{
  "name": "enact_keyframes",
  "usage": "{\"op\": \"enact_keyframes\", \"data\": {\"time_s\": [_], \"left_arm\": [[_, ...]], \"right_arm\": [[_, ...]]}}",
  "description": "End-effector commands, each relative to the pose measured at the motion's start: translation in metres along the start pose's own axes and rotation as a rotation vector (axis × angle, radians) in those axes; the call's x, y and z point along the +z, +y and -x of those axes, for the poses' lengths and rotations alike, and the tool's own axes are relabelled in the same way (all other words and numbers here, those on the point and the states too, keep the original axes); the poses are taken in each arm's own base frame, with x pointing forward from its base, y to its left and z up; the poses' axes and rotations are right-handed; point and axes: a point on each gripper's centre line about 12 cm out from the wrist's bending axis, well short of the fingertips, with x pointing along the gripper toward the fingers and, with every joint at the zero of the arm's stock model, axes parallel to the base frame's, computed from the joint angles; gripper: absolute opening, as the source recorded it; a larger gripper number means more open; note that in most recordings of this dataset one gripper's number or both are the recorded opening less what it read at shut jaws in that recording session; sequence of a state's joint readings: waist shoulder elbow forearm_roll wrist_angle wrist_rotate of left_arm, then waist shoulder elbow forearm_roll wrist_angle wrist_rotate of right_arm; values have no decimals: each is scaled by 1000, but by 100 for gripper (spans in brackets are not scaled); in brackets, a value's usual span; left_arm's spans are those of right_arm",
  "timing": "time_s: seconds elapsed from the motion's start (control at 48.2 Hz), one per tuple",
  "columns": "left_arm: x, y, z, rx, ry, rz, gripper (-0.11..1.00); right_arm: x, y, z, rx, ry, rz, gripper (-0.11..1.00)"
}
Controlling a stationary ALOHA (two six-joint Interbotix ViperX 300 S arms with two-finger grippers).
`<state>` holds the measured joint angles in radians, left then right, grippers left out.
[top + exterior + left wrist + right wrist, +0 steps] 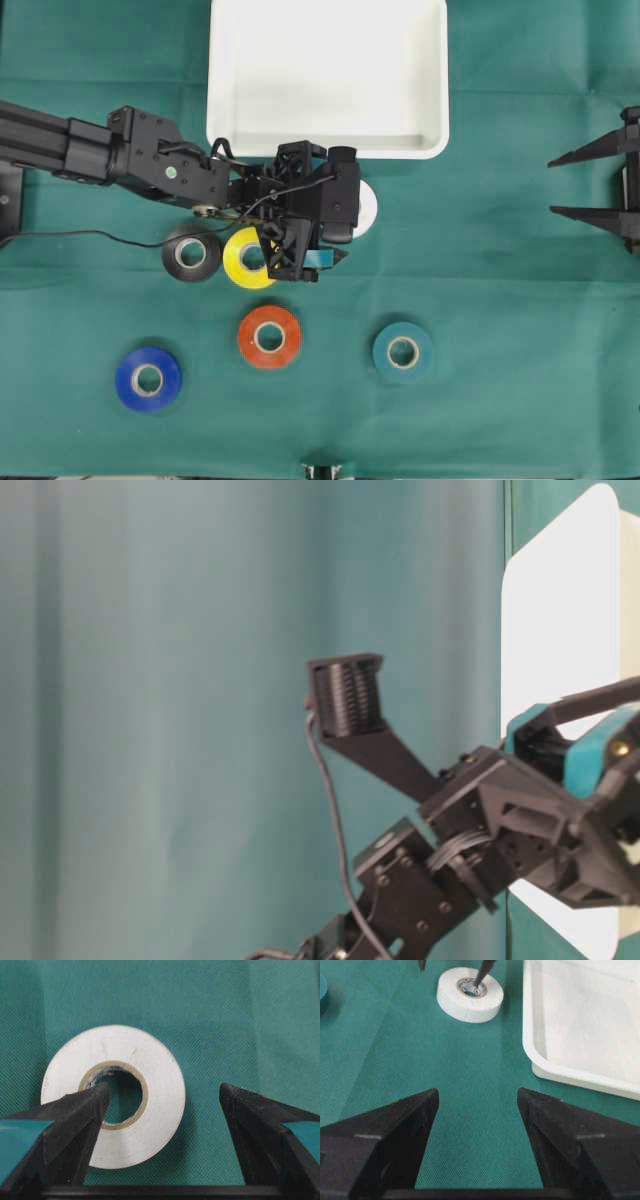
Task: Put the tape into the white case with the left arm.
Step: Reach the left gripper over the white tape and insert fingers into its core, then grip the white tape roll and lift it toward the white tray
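A white roll of tape (160, 1077) lies flat on the green cloth just below the white case (325, 150), mostly hidden under my left wrist in the overhead view (367, 205). My left gripper (164, 1092) points down over it and is open. One teal-banded finger tip is above the roll and the other is above the cloth outside the roll. The right wrist view shows the tape (470, 1002) beside the case rim (535, 1060). My right gripper (478, 1097) is open and holds nothing, at the right edge (555, 185).
A black roll (191, 253) and a yellow roll (243, 258) lie under the left forearm. An orange roll (269, 337), a teal roll (402, 351) and a blue roll (148, 379) lie nearer the front edge. A thin cable trails left.
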<state>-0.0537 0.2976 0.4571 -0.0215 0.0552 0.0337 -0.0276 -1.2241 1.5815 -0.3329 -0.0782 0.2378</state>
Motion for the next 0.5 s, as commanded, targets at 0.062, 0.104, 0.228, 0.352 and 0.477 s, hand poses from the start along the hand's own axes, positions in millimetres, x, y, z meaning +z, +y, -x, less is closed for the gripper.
{"op": "enact_keyframes", "data": {"time_s": [0.062, 0.104, 0.228, 0.352, 0.477], "left_arm": [[13, 4, 0, 6, -12, 7, 88], [13, 4, -1, 6, -5, 7, 86], [13, 4, -3, 5, 5, 8, 72], [12, 4, -3, 5, 9, 8, 51], [11, 4, -3, 5, 25, 8, 27]], "right_arm": [[5, 0, -1, 2, -15, -1, 98], [5, 0, -1, 3, -16, -1, 98], [5, 0, -1, 2, -15, -1, 98], [5, 0, -1, 1, -16, -2, 98], [5, 0, -1, 3, -16, -1, 98]]}}
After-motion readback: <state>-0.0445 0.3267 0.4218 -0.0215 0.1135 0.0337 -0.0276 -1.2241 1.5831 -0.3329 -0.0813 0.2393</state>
